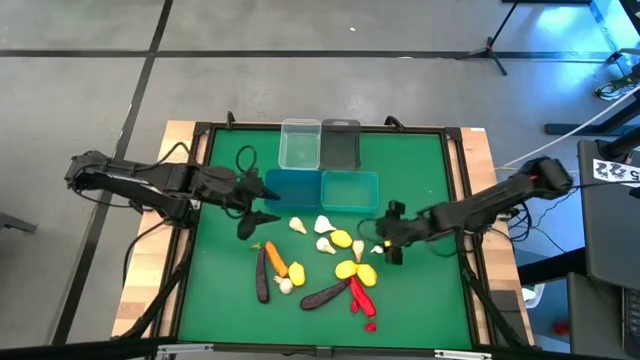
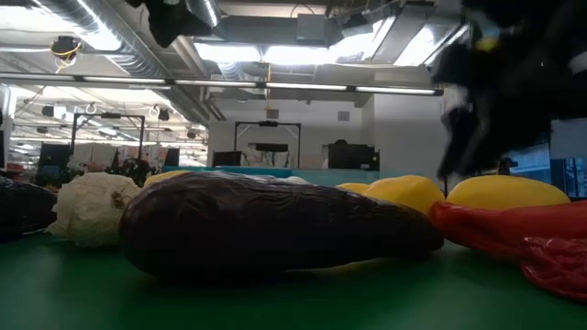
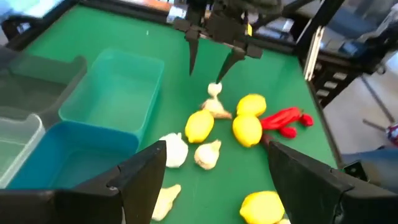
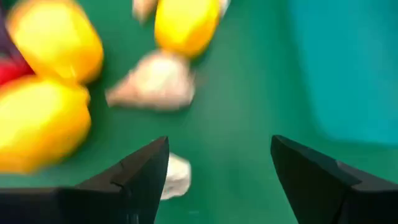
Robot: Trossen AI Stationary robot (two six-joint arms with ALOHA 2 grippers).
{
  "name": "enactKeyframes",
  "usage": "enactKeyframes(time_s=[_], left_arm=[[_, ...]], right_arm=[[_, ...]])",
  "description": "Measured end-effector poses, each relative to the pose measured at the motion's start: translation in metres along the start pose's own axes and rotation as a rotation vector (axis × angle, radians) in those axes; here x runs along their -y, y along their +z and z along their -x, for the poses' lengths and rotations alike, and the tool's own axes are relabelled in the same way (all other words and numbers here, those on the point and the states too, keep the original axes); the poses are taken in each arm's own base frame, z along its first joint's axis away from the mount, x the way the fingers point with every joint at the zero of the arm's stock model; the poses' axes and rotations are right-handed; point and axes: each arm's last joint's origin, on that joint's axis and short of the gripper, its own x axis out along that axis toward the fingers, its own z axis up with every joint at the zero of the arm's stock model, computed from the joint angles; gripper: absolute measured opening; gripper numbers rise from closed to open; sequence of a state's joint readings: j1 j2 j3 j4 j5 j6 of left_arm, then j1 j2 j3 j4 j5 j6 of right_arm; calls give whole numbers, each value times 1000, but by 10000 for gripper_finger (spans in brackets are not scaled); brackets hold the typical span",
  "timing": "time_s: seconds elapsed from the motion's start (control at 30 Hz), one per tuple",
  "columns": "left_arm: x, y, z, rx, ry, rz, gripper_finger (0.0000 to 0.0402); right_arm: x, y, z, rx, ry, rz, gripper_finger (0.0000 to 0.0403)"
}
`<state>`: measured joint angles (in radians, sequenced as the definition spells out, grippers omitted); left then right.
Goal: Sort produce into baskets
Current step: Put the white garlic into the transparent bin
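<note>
The produce lies in a loose heap on the green mat: yellow lemons [image 1: 343, 239], white garlic bulbs [image 1: 324, 225], an orange carrot [image 1: 276, 258], dark eggplants [image 1: 324, 296] and red chili peppers [image 1: 359, 295]. The baskets cluster behind it: clear [image 1: 300, 143], dark grey [image 1: 341, 143], blue [image 1: 288, 187] and teal [image 1: 350, 189]. My left gripper [image 1: 268, 205] hovers open at the blue basket's near edge, left of the heap. My right gripper [image 1: 385, 232] is open at the heap's right edge, tilted down just over a small garlic piece [image 4: 177, 174], which lies by one finger.
The mat's raised dark frame [image 1: 455, 190] borders the work area. Bare mat lies to the right of the teal basket and along the left side. In the low view an eggplant [image 2: 275, 225] and a garlic bulb [image 2: 92, 206] fill the foreground.
</note>
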<state>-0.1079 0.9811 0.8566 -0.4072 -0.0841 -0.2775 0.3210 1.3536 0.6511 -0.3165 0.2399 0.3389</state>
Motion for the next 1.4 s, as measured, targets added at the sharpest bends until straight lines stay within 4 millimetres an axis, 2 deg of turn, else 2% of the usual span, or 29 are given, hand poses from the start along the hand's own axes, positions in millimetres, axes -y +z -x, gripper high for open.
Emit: enactKeyframes(time_s=[0.13,0.23,0.47,0.73,1.4], left_arm=[[1,-3,-9,-40,6,-22,276],[2,-4,-13,-54,6,-39,276],[3,-4,-12,-51,0,-54,276],[3,-5,-12,-54,1,-56,276],[0,-3,-13,-39,41,-81,276]], right_arm=[[-4,-5,-19,-66,3,16,280],[-4,-11,-25,-127,-6,38,280],[-6,-9,-25,-119,44,53,280],[1,-23,-14,-273,33,70,280],[0,-19,-13,-233,50,54,280]])
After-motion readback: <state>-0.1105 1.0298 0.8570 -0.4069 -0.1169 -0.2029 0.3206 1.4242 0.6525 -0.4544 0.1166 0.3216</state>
